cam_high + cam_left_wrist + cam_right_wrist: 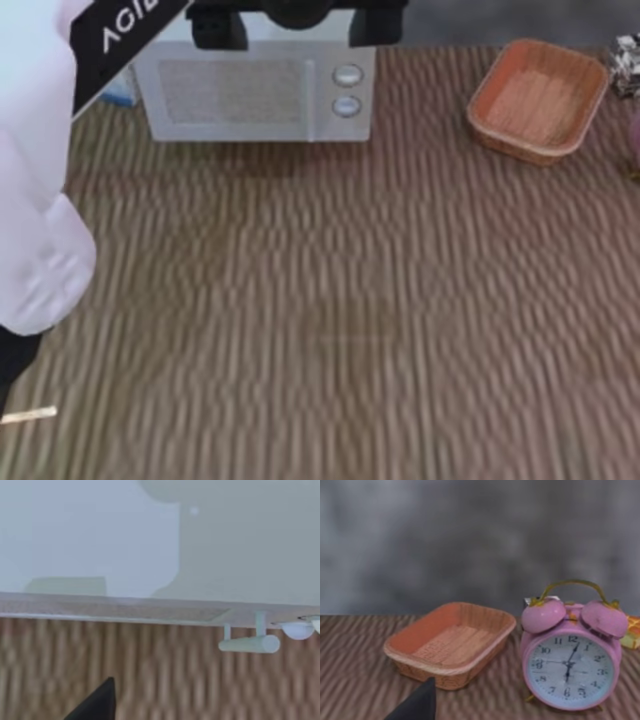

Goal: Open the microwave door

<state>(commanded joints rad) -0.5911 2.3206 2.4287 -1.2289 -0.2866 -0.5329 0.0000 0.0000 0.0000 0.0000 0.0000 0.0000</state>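
We see a boxy light grey-white microwave (262, 88) standing at the far edge of a brown ribbed wooden table (330, 320), toward the left side in the top view. Its flat light grey door with a speckled mesh window (232, 92) covers most of the front and looks closed, flush with the panel of two round silver knobs (347, 90) to its right.

Our left arm, white with a black band, reaches up along the left edge of the top view, and its dark wrist hangs above the top of the microwave. The left gripper's fingers are hardly in view: only one dark tip (97, 702) shows in the left wrist view, so we cannot tell how far open it is or whether it holds anything. That view looks down over the microwave's top to a pale cylindrical bar handle (249, 643) standing out from the door's front, below and ahead of the gripper.

The handle's long axis runs up and down the door, beside the knob panel. The left arm is clearly nearer.

The right arm faces an orange woven basket (451, 645) and a pink alarm clock (572, 647), well apart from the microwave.
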